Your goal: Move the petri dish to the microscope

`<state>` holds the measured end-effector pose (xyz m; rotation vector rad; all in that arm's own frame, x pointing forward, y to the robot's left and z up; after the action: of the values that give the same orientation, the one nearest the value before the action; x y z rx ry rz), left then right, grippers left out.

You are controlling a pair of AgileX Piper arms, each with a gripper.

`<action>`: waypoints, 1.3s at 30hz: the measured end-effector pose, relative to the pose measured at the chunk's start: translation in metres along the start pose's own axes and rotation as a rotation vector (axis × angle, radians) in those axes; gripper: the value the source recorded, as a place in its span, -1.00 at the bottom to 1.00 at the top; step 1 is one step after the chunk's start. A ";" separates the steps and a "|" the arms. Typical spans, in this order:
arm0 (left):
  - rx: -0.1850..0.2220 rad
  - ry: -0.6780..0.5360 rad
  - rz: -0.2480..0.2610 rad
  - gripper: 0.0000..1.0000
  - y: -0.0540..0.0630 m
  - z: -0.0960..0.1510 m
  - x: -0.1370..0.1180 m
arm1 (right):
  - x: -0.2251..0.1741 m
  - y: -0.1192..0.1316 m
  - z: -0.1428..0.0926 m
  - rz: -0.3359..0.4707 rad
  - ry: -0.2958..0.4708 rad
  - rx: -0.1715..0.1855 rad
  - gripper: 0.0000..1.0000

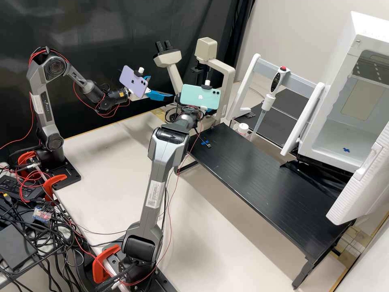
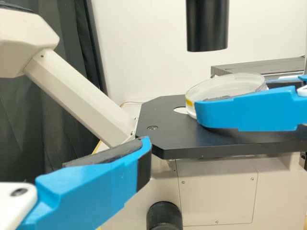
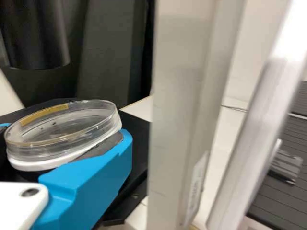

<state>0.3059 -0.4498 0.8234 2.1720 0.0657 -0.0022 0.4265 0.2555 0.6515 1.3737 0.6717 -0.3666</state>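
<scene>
Left gripper [image 1: 162, 87] and right gripper [image 1: 208, 110] were both up by the microscope [image 1: 225, 75] in the high view. The left one had its two blue fingers wide apart, with nothing between them. A purple phone [image 1: 133, 81] sat on the left arm, and a green phone [image 1: 200, 96] sat on the right arm. Both arms stood along the same edge of the pale bench [image 1: 121, 162]. A long black table [image 1: 259, 174] stood on the bench, with a pipette [image 1: 265, 105] and a white tub [image 1: 243, 128] by its far edge. Near its other end was a big white box [image 1: 368, 28] with its door open.

In the left wrist view, the right gripper had the petri dish [image 2: 225, 88] between its blue fingers. The dish was tipped a bit, over the black stage [image 2: 168, 120], beside a pale round spot. I could not tell if it touched the stage. A black tube [image 2: 207, 24] hung above. One finger of the left gripper pointed at the stage's cut corner, with nothing on its dark pad.

In the right wrist view, the right gripper was closed snugly around the sides of the clear, round dish. A yellow strip [image 3: 45, 114] was on the dish. Next to it rose a tall cream post [image 3: 182, 96].
</scene>
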 end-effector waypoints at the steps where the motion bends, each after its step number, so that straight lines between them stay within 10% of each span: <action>1: 0.000 0.000 0.000 1.00 0.000 0.000 0.000 | 0.000 -0.001 -0.001 -0.008 0.008 -0.004 -1.00; 24: 0.000 0.000 0.000 1.00 0.000 0.000 0.000 | 0.004 -0.002 -0.010 -0.050 0.050 -0.022 -1.00; 25: 0.000 0.000 0.000 1.00 0.000 0.000 0.000 | 0.004 -0.002 -0.011 -0.052 0.051 -0.018 1.00; 39: 0.000 0.000 0.000 1.00 0.000 0.000 0.000 | 0.008 -0.003 -0.009 -0.054 0.041 -0.025 1.00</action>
<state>0.3059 -0.4498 0.8234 2.1720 0.0657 -0.0022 0.4292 0.2653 0.6437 1.3443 0.7461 -0.3721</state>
